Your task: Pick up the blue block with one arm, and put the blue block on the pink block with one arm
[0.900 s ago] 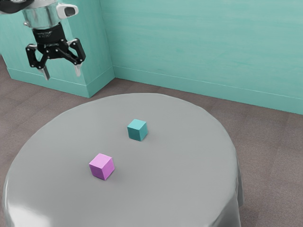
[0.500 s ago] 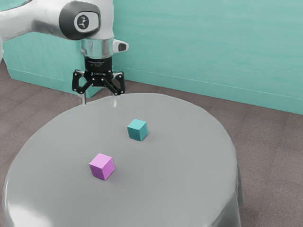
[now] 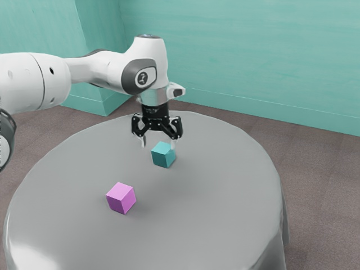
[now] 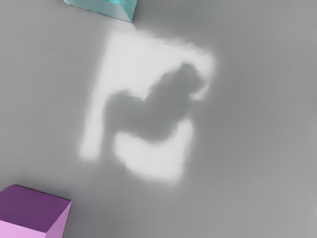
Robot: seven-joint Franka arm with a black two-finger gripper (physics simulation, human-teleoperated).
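The blue block sits on the round grey table, just beneath our fingertips and roughly between them. Our gripper hangs over it with its fingers spread wide, holding nothing. The pink block lies well apart from the fingers, on the blue block's far side from them.

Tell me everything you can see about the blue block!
The blue block is a teal-blue cube with plain, smooth faces, the top lighter than the sides. It sits flat on the grey table, with an edge turned toward the exterior camera. The pink block lies apart from it. The open claw hangs just over it, not gripping it.
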